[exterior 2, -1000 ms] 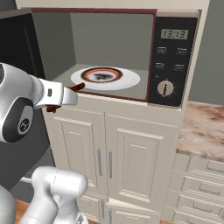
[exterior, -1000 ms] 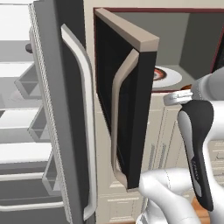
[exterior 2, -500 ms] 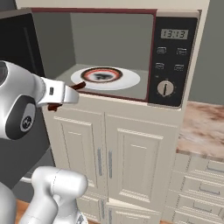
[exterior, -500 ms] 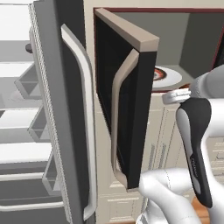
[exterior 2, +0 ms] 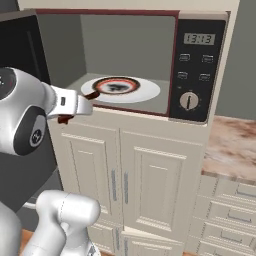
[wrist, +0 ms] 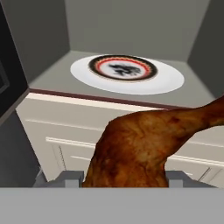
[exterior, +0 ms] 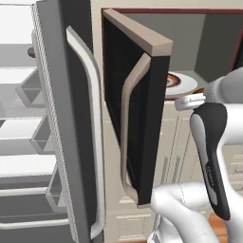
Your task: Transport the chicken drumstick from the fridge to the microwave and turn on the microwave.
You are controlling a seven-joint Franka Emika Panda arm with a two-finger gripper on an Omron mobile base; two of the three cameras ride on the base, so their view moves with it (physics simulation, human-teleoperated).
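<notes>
The chicken drumstick (wrist: 140, 148), reddish-brown and lumpy, sits between the jaws of my gripper (wrist: 124, 176), which is shut on it; its thin end sticks out to the right. The gripper (exterior 2: 84, 105) hovers just in front of the microwave (exterior 2: 200, 65), level with its lower rim. The microwave door (exterior: 137, 118) stands swung open to the left. Inside, a white round plate (wrist: 168, 83) with a dark-and-red centre rests on the grey floor. The fridge (exterior: 61, 118) is open on the left, showing its white shelves (exterior: 19, 128).
The fridge's long curved handle (exterior: 92, 137) and the open microwave door crowd the left side of the arm. Cream cabinet doors (exterior 2: 145, 185) run below the microwave. A marbled counter (exterior 2: 235, 145) lies to the right over drawers.
The gripper with the drumstick has edged slightly up and toward the microwave opening. The doors and plate have not moved.
</notes>
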